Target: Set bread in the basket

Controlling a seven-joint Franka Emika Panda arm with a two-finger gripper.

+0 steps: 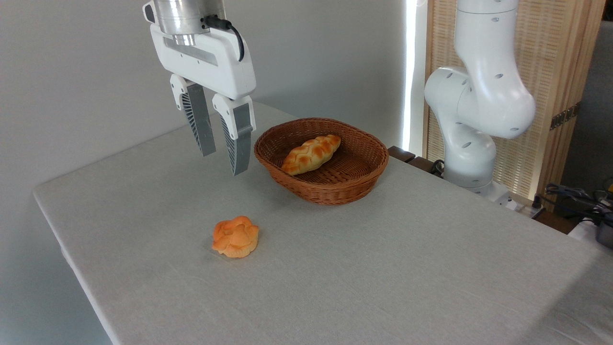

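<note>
Already the braided loaf [311, 154] lies inside the wicker basket [335, 194], set diagonally w/ its lower tapered end toward the near-left wall and its upper end pointing back-right. It rests on the woven floor, left of centre, and part of the basket's floor shows bare to its right.

Tool [224, 161] hangs in the air to the left of the basket, above the surface [383, 268], touching nothing. Its two ribbed grey fingers [201, 124] point down & slightly right, standing apart w/ a clear gap between the tips; nothing is held between them. The nearer finger's tip sits just beside the basket's left rim in the picture, though whether it's level with the rim in depth is hard to tell. So the loaf is to the right of the tool and lower, separated from it by the basket's left wall.

Small round orange flower-shaped bun [235, 236] sits alone on the light cloth of the surface, well in front of the tool and down-left of the basket, apart from both.

White robot arm base [471, 124] rises at the far right edge of the surface, to the right of the basket, w/ a slatted wooden screen [550, 72] behind it. Some dark cables [574, 196] lie at the right edge beyond the surface.
</note>
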